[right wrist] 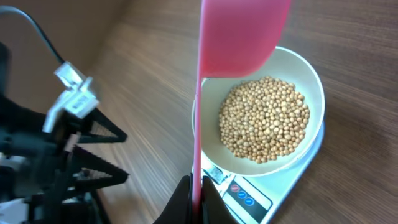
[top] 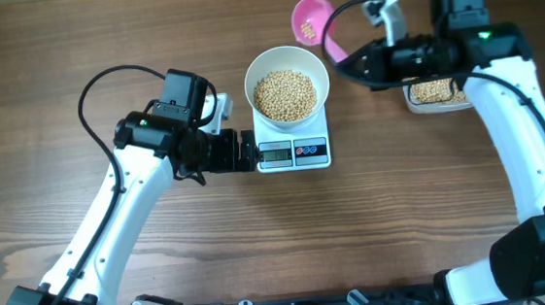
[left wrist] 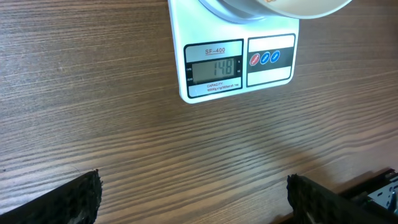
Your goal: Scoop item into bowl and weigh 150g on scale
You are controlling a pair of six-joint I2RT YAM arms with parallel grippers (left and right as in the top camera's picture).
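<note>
The white bowl (top: 316,66) stands on the scale (top: 293,154), with a heap of tan beans (top: 285,95) inside. In the left wrist view the scale (left wrist: 211,37) has its display lit, showing 148. My right gripper (top: 351,61) is shut on the handle of a pink scoop (top: 311,18), held behind and to the right of the bowl with a few beans in its cup. From the right wrist view the scoop (right wrist: 242,31) hangs over the bowl's (right wrist: 311,81) rim. My left gripper (top: 246,152) stands open by the scale's left edge, nothing between its fingers (left wrist: 68,199).
A clear tub of beans (top: 435,93) sits at the right, partly under my right arm. Bare wooden table lies in front of the scale and at the far left. My left arm (right wrist: 56,155) shows in the right wrist view.
</note>
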